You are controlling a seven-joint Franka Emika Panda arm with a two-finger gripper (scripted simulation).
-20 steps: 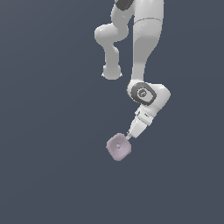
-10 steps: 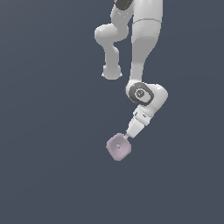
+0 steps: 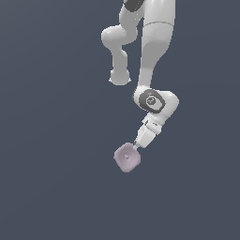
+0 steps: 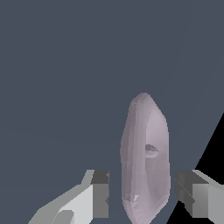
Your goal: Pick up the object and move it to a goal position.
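The object (image 4: pixel 144 157), a little pink dish, stands on its edge right between the two fingers (image 4: pixel 99 194) of the gripper (image 3: pixel 136 146). The fingers are apart, with a small gap on each side. The dish's long way points away from the gripper.

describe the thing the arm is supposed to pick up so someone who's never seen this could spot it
Follow the white robot arm down to its end effector. At its tip is a small pale pink-lilac dish, a rounded square with a hollow face and a tiny central nub. It is the only coloured thing against the plain dark grey background.
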